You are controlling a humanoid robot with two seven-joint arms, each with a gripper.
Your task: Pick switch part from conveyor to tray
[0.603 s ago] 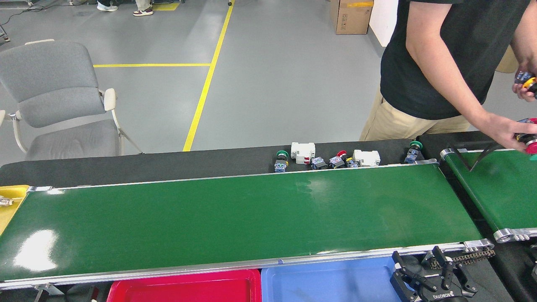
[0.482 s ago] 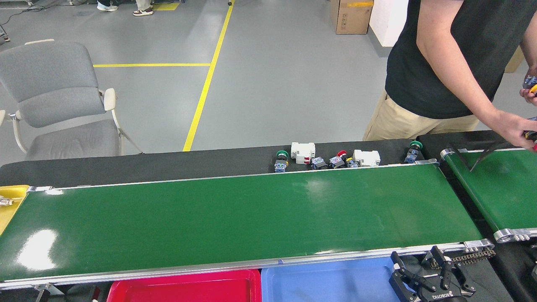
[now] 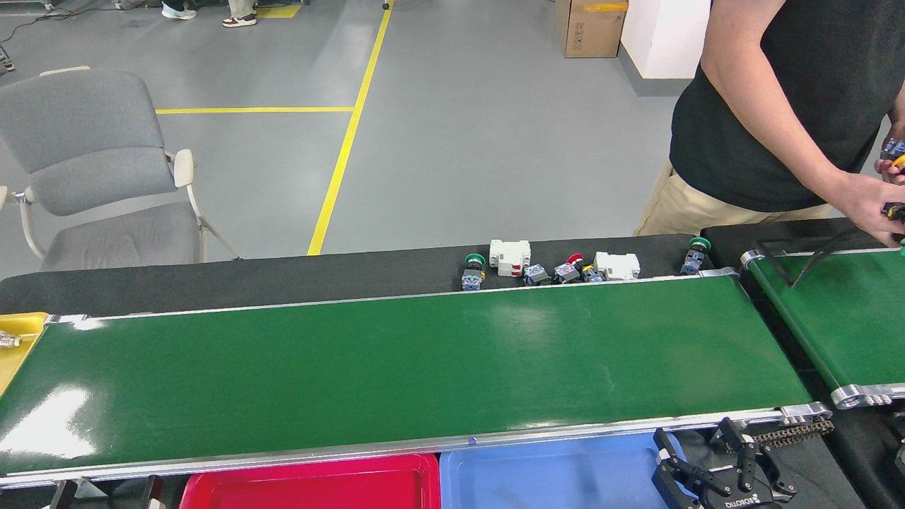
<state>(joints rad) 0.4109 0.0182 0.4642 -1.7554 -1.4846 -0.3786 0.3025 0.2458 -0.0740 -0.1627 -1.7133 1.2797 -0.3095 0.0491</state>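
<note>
Right now the long, glossy dark-green conveyor belt with silver side rails [image 3: 396, 367] carries nothing at all, so no switch part lies on it within reach. The robot's right gripper [image 3: 714, 472] shows, low at the near right corner, just past the near rail and beside the blue plastic tray [image 3: 551, 477]; its black fingers stand spread apart and hold nothing. Only the fingertips of the left gripper show, at the bottom left edge. A row of small switch parts with green and red caps and white housings [image 3: 551, 267] sits on the black table strip just beyond the far rail, well apart from the gripper, up and to its left across the full width of the belt. A person's hand [image 3: 866, 205] at the far right holds more parts over the shorter green belt [image 3: 848, 318], so the right arm looks the nearer one. A red plastic tray [image 3: 311, 484] lies left of the blue one.
</note>
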